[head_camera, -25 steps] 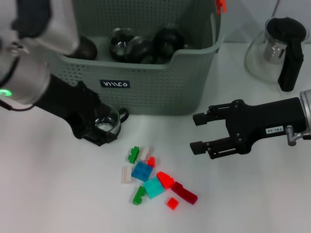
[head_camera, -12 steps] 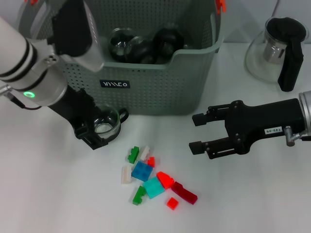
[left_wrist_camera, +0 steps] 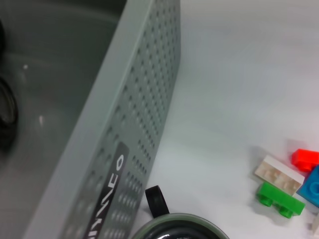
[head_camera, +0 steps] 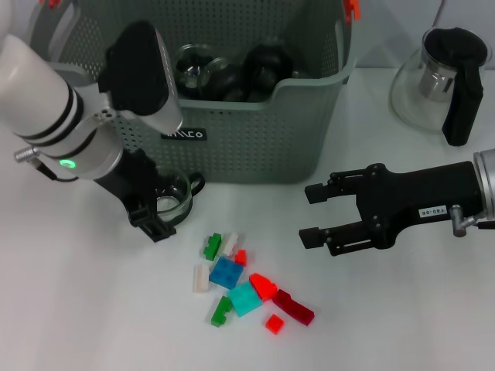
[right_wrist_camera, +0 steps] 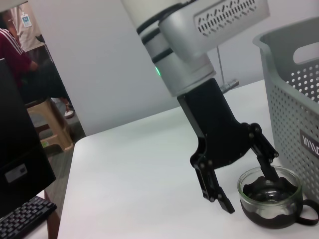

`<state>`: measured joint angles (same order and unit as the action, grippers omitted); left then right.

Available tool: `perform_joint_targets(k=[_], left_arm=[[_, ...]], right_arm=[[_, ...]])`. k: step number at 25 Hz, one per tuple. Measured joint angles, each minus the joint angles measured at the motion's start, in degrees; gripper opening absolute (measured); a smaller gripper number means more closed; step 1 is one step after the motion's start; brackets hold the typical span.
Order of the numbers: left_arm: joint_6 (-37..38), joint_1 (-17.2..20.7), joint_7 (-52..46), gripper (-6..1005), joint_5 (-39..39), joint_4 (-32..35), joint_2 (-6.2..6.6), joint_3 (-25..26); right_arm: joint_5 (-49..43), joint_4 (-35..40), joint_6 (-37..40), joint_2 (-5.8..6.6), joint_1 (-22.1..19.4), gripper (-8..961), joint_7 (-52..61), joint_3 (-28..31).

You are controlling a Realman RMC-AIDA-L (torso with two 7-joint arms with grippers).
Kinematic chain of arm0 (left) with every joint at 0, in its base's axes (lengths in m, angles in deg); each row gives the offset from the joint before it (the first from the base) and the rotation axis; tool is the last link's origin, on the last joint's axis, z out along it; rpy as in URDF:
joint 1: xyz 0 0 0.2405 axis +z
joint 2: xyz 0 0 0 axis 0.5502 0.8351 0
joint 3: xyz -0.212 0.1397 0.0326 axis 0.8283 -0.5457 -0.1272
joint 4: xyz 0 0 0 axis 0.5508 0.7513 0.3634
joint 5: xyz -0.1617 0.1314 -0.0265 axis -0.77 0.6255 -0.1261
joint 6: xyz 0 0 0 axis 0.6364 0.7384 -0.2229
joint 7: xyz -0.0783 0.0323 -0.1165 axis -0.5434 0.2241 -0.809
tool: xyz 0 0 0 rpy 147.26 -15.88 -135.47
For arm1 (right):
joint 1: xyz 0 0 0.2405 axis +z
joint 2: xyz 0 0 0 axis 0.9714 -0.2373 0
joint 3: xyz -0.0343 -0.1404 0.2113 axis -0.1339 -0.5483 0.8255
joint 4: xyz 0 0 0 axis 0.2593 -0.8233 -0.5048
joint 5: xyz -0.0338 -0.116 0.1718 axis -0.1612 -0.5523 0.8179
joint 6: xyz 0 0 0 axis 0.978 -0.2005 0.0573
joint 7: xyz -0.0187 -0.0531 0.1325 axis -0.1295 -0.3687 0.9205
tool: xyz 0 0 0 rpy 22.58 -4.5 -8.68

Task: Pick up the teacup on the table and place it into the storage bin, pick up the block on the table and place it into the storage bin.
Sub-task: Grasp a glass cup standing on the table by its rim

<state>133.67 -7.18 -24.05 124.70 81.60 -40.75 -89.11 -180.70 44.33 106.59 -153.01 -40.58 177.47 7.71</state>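
Left tool (head_camera: 158, 212) is down at the glass teacup (head_camera: 172, 195), which stands on the white counter (head_camera: 77, 309) just in front of the bin (head_camera: 255, 131). Its fingers are spread: in the right wrist view one finger (right_wrist_camera: 264, 159) reaches inside the cup (right_wrist_camera: 271, 196) over the rim, while the other (right_wrist_camera: 214, 191) hangs outside, apart from the glass wall. The cup sits on the counter with its dark handle (left_wrist_camera: 156, 200) pointing toward the bin's front wall, near the black label (head_camera: 184, 134).

Right tool (head_camera: 313, 212) hovers over the counter, well to the right of the cup, its two black fingers spread wide and pointing left. It holds nothing.

Between the two tools, nearer the front edge, lies a loose cluster of small blocks (head_camera: 244, 282): green, white, red, blue and teal pieces, several touching. The nearest green block (head_camera: 212, 246) lies just below and to the right of the cup.

Several dark glass items (head_camera: 232, 69) lie inside the bin. A glass pot (head_camera: 441, 77) with a black handle stands on the counter to the right of the bin.
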Motion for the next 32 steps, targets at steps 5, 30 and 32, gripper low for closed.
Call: perform_joint_targets(k=[5, 30, 32], left_arm=[[-1.1, -0.1, -0.1, 846, 0.0, -2.2, -0.12, -0.6], [-4.3, -0.7, -0.7, 809, 1.8, -6.9, -0.58, -3.9], [-4.3, -1.1, -1.2, 806, 2.6, -7.3, -0.58, -4.3]], right_arm=[[0.0, -0.5, 0.0, -0.05, 0.0, 803, -0.1, 0.0], [0.0, -1.2, -0.8, 0.0, -0.3, 803, -0.6, 0.1], [0.0, -1.2, -0.8, 0.0, -0.3, 803, -0.6, 0.1]])
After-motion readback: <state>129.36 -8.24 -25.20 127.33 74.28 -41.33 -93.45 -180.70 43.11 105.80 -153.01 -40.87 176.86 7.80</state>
